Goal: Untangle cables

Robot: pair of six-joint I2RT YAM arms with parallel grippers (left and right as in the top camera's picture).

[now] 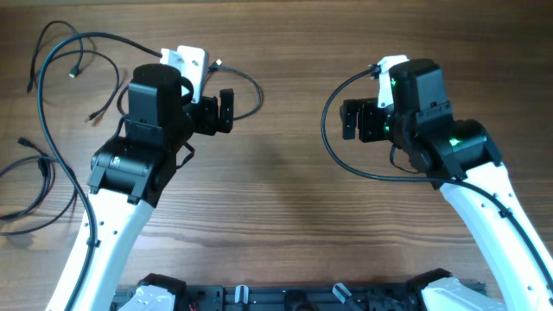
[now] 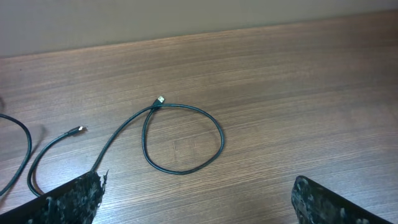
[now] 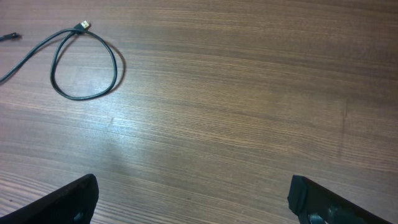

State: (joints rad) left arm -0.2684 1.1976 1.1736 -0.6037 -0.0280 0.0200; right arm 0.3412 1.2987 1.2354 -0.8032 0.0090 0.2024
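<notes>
your thin black cables (image 2: 221, 140) lie as loose loops with small silver-tipped plugs on the left side of the table (image 1: 285, 190), one loop just ahead of the left gripper (image 2: 196, 200). the left gripper and the right gripper (image 3: 193, 199) both have their jaws wide apart, gripping nothing.

Here's the left arm (image 1: 130, 173) reaching up from seven o'clock, left gripper (image 1: 226, 112) pointing toward three o'clock, jaws spread wide, empty. Opposite, the right arm (image 1: 484, 190) rises from five o'clock, right gripper (image 1: 350, 121) facing nine o'clock, equally wide, empty.
</notes>
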